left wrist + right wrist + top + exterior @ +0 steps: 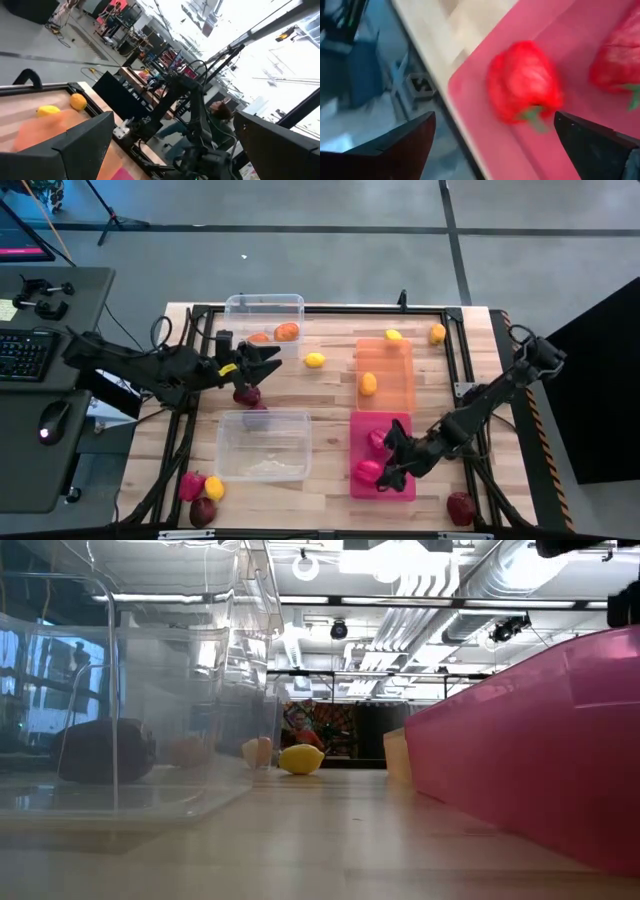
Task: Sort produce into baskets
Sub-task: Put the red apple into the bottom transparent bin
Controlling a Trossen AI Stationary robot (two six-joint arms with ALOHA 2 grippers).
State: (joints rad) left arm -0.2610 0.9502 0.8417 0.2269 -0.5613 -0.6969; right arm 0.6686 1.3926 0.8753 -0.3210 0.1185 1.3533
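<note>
Right jaws spread wide over a red pepper in the pink bin; left jaws spread wide above a maroon piece at mid-bench.

The right gripper (pixel 392 458) is held over the pink bin (pixel 403 485), its jaws apart with the red pepper (pixel 524 90) lying free between them and a second red piece (pixel 617 57) seen beside it. The left gripper (pixel 262 363) is held open beside the far clear bin (pixel 264 304), in which orange pieces (pixel 286 332) are seen; a maroon piece (pixel 247 395) lies well below it. A yellow piece (pixel 368 384) lies in the orange bin (pixel 385 346); a lemon (pixel 314 360) rests on the bench (pixel 330 395) between the bins. The near clear bin (pixel 264 445) appears to hold nothing. More pieces are scattered at the bench's corners.
</note>
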